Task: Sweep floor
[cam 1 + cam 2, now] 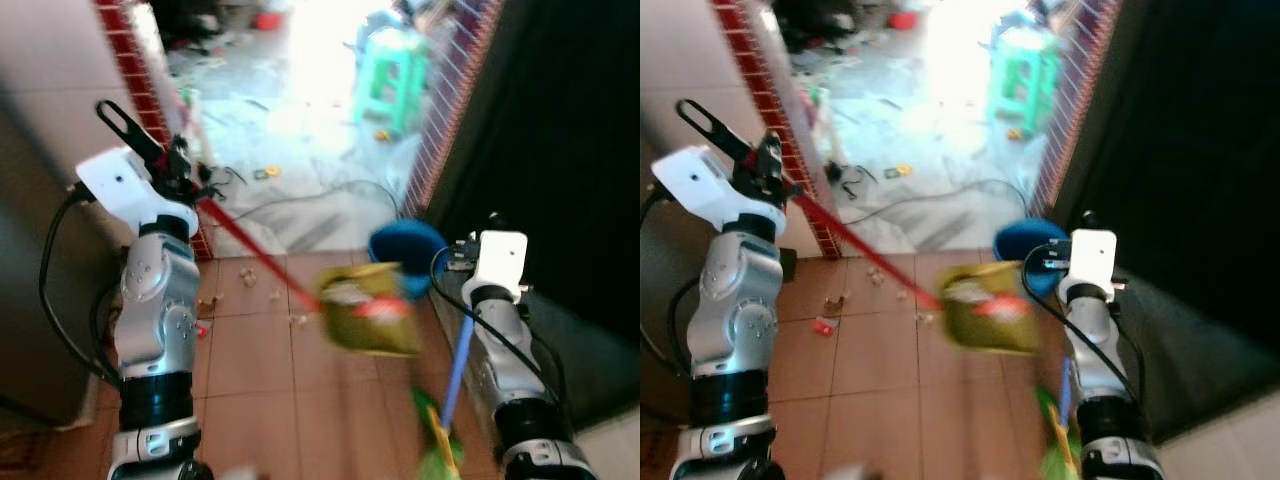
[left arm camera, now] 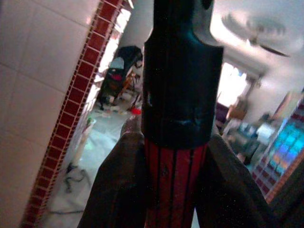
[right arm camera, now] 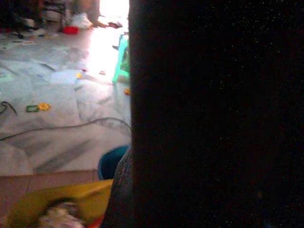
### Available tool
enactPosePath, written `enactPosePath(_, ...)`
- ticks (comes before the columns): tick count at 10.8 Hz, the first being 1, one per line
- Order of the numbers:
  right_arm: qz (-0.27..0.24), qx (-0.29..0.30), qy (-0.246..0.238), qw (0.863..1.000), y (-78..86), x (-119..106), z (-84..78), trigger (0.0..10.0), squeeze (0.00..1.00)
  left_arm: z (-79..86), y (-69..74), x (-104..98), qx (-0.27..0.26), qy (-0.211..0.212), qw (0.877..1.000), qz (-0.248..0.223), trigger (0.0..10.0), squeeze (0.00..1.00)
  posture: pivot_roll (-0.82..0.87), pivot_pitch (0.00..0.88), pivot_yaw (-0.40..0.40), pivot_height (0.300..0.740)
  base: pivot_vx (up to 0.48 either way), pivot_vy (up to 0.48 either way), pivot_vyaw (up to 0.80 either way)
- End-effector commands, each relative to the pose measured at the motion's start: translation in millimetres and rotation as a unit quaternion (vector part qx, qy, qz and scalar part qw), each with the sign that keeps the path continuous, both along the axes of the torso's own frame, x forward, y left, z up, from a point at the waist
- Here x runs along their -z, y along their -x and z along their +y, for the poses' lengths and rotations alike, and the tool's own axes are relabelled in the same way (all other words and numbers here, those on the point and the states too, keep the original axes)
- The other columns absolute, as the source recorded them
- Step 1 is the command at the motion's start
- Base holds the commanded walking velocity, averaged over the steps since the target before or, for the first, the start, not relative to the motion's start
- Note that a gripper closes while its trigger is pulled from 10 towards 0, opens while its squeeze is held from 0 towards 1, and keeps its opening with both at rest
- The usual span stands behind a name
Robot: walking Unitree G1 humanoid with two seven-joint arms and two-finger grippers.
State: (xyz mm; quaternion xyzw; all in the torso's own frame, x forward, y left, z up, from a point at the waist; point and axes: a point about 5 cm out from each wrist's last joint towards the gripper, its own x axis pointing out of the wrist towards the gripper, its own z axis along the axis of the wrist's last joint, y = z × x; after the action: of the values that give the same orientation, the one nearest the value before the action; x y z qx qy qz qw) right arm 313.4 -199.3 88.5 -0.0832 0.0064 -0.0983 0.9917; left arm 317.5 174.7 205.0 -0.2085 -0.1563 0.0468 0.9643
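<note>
My left gripper (image 1: pixel 185 182) is raised by the tiled wall corner and shut on a red handle (image 1: pixel 255 255) with a black end (image 2: pixel 178 85). Its fingers (image 2: pixel 118 190) press on both sides of it. The handle slopes down to a blurred yellow-green dustpan (image 1: pixel 368 310) holding scraps, above the brown floor tiles. A blue stick (image 1: pixel 458 365) with a green and yellow head (image 1: pixel 438 445) runs down beside my right arm, whose gripper (image 1: pixel 468 252) is next to a blue bucket (image 1: pixel 408 248). Small bits of litter (image 1: pixel 247 276) lie on the tiles.
A red-edged tiled wall (image 1: pixel 125 45) stands at the left and a dark panel (image 1: pixel 560 150) at the right, with a doorway between. Beyond it lie black cables (image 1: pixel 330 190), a green stool (image 1: pixel 392 75) and scattered clutter on a pale floor.
</note>
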Motion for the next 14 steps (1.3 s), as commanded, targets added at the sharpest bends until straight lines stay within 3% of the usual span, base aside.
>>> enactPosePath(1,-0.019,-0.013,-0.006,1.000,-5.8,-8.4,10.8,10.0,0.00,6.1,2.8,-17.1,-0.012,0.001,0.999,-0.038,10.0,0.00,-0.07,0.000,-0.012,0.740,0.352,0.000,-0.43)
enactPosePath(3,-0.020,-0.013,-0.007,1.000,-6.0,-8.0,10.6,10.0,0.00,5.7,2.8,-18.3,-0.013,0.001,0.999,-0.040,10.0,0.00,-0.07,0.000,-0.011,0.740,0.354,0.000,-0.61)
enactPosePath(14,-0.014,-0.019,-0.007,1.000,-1.8,-3.8,8.7,10.0,0.00,22.3,-0.7,-28.0,-0.049,-0.014,0.997,-0.054,10.0,0.00,-0.08,0.000,-0.011,0.740,0.351,0.000,0.00)
